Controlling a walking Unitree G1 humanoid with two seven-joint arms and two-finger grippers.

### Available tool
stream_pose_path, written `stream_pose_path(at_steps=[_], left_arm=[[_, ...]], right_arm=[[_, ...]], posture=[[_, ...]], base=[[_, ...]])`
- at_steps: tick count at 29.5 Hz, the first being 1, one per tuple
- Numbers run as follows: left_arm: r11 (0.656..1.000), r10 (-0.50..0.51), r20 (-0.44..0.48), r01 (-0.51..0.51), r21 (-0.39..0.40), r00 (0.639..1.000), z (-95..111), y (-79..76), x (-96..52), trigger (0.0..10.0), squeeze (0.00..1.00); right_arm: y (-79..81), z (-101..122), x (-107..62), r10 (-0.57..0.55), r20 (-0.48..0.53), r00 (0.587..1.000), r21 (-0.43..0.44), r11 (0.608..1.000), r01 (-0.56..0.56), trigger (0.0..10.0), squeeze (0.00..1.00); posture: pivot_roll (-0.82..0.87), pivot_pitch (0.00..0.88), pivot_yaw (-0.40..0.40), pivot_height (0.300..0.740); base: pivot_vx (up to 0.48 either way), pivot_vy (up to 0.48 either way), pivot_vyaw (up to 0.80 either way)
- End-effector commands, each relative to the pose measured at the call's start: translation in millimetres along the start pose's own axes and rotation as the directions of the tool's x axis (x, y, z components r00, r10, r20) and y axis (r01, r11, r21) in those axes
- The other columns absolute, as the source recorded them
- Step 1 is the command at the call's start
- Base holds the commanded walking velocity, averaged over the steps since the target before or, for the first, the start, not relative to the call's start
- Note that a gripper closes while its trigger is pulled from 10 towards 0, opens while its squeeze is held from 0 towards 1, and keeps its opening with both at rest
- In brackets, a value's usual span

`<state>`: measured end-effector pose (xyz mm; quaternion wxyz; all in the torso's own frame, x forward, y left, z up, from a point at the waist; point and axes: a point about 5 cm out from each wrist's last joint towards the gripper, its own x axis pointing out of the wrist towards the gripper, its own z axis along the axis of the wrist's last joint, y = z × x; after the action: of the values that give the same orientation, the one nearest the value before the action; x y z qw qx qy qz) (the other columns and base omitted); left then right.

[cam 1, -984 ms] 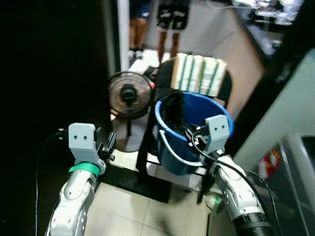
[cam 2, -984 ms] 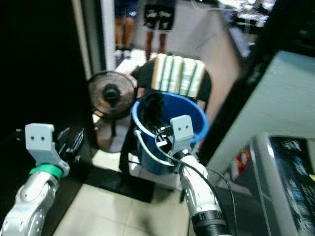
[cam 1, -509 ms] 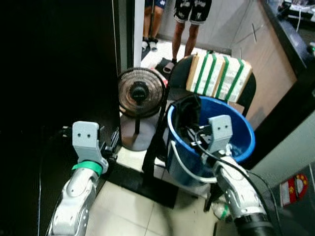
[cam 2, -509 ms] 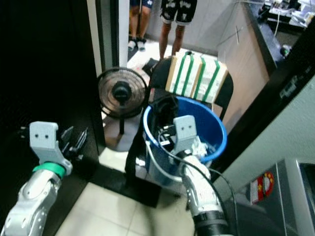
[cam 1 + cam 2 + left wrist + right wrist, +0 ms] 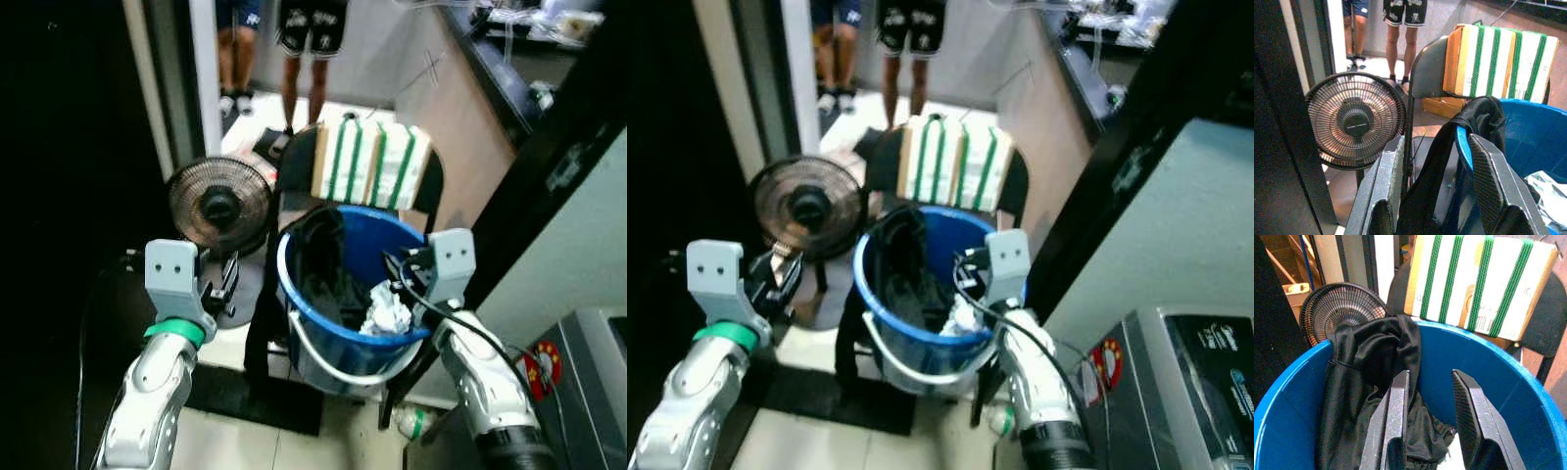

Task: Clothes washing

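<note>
Blue bucket (image 5: 345, 323) on a chair, black garment (image 5: 1371, 382) draped over its rim, right gripper (image 5: 1427, 423) above the bucket, fingers spread, left gripper (image 5: 1437, 196) beside it, fingers spread, fan (image 5: 217, 204) near.

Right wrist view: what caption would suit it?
Open right gripper poised over black clothing in a blue bucket.

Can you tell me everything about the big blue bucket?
The blue bucket is round, looks like plastic, and stands upright on a black folding chair beside a small black fan. A pale handle hangs down its front. A black garment is draped over its rim and down inside, with a crumpled white cloth at the bottom. The right end effector hovers open above the inside; the left end effector is open near its outer side.
</note>
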<state>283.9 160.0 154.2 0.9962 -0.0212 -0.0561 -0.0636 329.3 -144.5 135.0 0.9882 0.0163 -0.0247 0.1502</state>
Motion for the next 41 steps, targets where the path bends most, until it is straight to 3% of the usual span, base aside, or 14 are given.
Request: stream_pose_path(at_steps=[1, 11, 30, 41], left_arm=[[1.0, 0.013, -0.025, -0.013, 0.0, 1.0, -5, 3.5, -2.5, 10.0, 0.0], [1.0, 0.006, -0.028, -0.006, 0.001, 1.0, -6, 2.7, -3.8, 10.0, 0.0], [1.0, 0.003, -0.029, -0.004, -0.004, 1.0, -7, 3.5, -6.9, 10.0, 0.0], [1.0, -0.017, -0.047, 0.017, -0.005, 0.999, -11, -0.5, -9.5, 10.0, 0.0]], right_arm=[[5.0, -4, -1.2, 0.014, -0.01, 1.0, 0.01, 1.0, -0.014, 10.0, 0.0], [13.3, 0, 0.2, 0.081, -0.004, 0.997, -0.023, 0.996, -0.081, 10.0, 0.0], [18.9, -5, -2.3, 0.107, -0.012, 0.994, -0.026, 0.994, -0.107, 10.0, 0.0], [19.4, -10, -4.7, 0.107, -0.034, 0.994, -0.045, 0.993, -0.108, 10.0, 0.0]], posture=[[0.09, 0.016, -0.025, 0.74], [0.09, 0.016, -0.025, 0.74], [0.09, 0.01, -0.024, 0.74], [0.09, 0.01, -0.024, 0.74]], base=[[0.285, 0.0, 0.0], [0.288, 0.0, 0.16], [0.283, 0.0, 0.0], [0.0, 0.0, 0.0]])
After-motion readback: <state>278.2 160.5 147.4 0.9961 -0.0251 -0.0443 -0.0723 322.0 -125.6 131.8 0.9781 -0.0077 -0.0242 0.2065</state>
